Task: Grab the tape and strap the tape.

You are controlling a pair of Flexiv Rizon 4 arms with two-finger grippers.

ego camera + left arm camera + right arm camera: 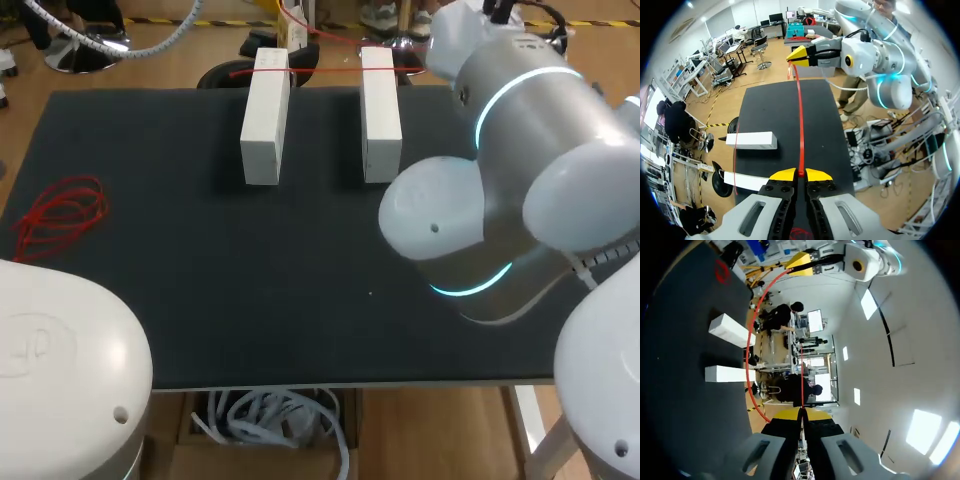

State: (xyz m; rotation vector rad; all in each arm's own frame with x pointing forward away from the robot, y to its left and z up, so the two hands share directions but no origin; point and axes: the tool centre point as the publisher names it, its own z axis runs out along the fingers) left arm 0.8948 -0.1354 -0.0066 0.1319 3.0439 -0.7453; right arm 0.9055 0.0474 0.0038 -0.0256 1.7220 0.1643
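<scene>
Red tape (800,125) was pinched between the yellow tips of the left gripper (800,175), so those fingers were clamped together on it. From there the tape ran straight ahead, above the black mat (825,125), to the right gripper (798,54), which was well ahead of the left one. The right gripper's own view showed its tips squeezed together on the tape too. So the tape hung between the two grippers.

Just to one side of the left gripper lay a white block (747,181). A second block (751,140) lay a little farther ahead, apart from the first. Another part of the tape bowed out that way and crossed the ends of both blocks. I could not tell if it touched them. Near the mat's edge, on the left arm's side, sat a red heap (62,212) of tangled line.

The tape looked thin, light and very bendy. It would likely flop and sag when not pulled tight, and it might slip through smooth fingers. The flat sides seemed the best place to hold it, the way both grippers did. A gentle pull would likely hold it straight, but a hard pull might stretch or snap it.
</scene>
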